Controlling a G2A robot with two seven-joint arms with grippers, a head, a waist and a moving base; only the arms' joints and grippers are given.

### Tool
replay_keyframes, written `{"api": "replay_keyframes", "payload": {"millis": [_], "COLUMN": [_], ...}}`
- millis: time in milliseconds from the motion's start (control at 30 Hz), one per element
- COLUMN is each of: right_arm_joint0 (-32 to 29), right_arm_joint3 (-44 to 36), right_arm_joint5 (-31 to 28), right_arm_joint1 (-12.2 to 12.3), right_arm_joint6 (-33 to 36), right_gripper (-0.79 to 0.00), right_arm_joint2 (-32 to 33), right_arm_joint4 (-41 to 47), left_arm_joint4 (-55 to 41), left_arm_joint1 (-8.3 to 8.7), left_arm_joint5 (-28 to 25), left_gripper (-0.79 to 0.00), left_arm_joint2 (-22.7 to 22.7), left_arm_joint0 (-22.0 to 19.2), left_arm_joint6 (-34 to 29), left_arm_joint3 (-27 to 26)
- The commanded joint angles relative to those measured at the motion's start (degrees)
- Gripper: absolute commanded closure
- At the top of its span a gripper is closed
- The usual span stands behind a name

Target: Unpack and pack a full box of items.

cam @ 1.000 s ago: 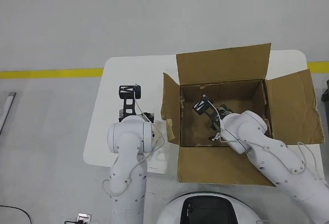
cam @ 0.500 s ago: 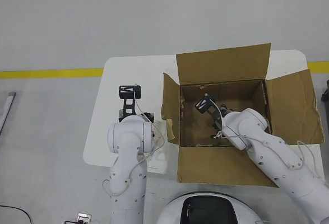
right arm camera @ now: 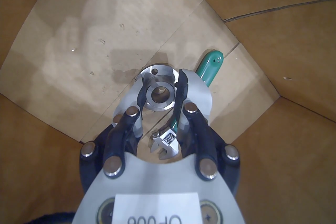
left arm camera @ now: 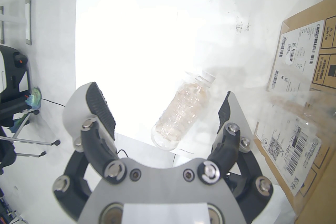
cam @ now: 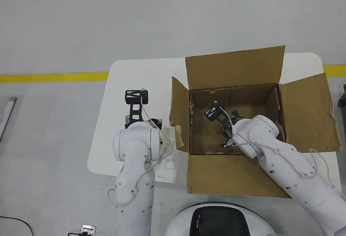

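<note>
Right of centre in the top view, the open cardboard box (cam: 234, 69) stands on the white bench (cam: 131, 74). Inside it, the right tool (right arm camera: 160, 78) is closing on a steel ring (right arm camera: 159, 95) beside a green-handled wrench (right arm camera: 211, 64). Left of the box, the left tool (left arm camera: 160, 92) hangs spread wide over a clear bottle (left arm camera: 181, 114) lying on its side.

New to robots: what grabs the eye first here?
The big open cardboard box on the white table, with the right end effector down inside it, closing on a metal ring beside a green-handled wrench. Outside the box, the left end effector hangs open over a clear bottle lying on its side.
</note>
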Motion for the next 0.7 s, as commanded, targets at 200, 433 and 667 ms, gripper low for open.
{"api": "replay_keyframes", "payload": {"millis": [200, 433, 667], "right_arm_joint0": [-0.14, -0.51, -0.87], "right_arm_joint3": [0.56, 0.57, 0.31], "right_arm_joint5": [-0.13, -0.26, 0.09], "right_arm_joint1": [-0.48, -0.79, -1.10], "right_arm_joint6": [0.02, 0.26, 0.83], "right_gripper": [-0.262, -0.225, 0.000], "right_arm_joint2": [-0.18, 0.02, 0.20], "right_arm_joint4": [-0.33, -0.54, -1.26], "left_arm_joint4": [0.00, 0.00, 0.00], "left_arm_joint1": [0.00, 0.00, 0.00], "left_arm_joint5": [0.00, 0.00, 0.00], "left_gripper": [-0.785, -0.785, -0.785], "left_arm_joint2": [0.00, 0.00, 0.00], "left_arm_joint0": [0.00, 0.00, 0.00], "left_arm_joint6": [0.00, 0.00, 0.00], "left_arm_joint3": [0.00, 0.00, 0.00]}}
